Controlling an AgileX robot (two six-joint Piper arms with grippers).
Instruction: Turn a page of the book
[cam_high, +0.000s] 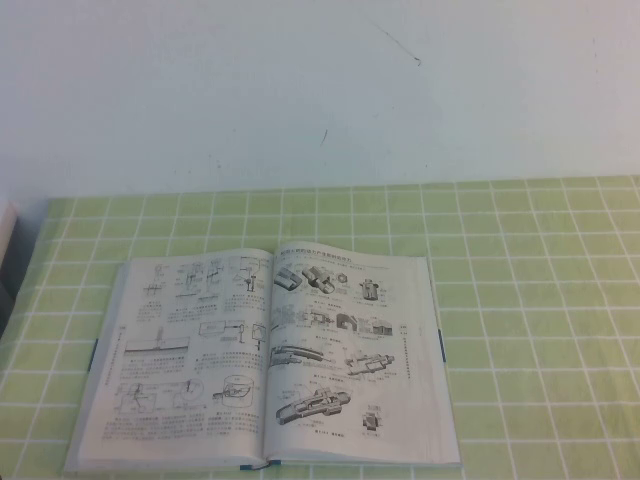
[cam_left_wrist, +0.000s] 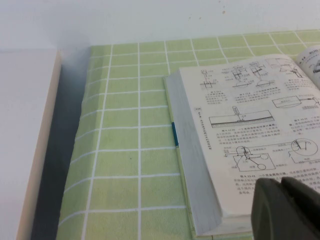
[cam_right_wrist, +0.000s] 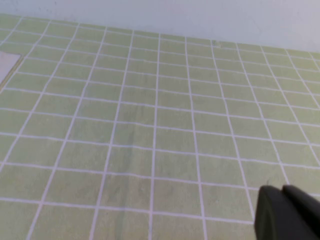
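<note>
The book (cam_high: 265, 360) lies open and flat on the green checked cloth, near the front left of the table. Its right-hand leaf, the page (cam_high: 345, 340), shows black machine-part drawings; the left-hand leaf carries line sketches in a grid. Neither arm appears in the high view. In the left wrist view my left gripper (cam_left_wrist: 280, 181) is shut and empty, hovering by the near outer corner of the book (cam_left_wrist: 250, 125), whose blue cover edge (cam_left_wrist: 174, 134) shows. My right gripper (cam_right_wrist: 281, 187) is shut on nothing, over bare cloth; only a corner of the book shows at that view's left edge.
A white block (cam_left_wrist: 25, 140) stands off the table's left edge, with a dark gap between it and the cloth; it shows at the high view's left border (cam_high: 5, 235). A white wall runs behind the table. Green cloth (cam_high: 540, 300) stretches right of the book.
</note>
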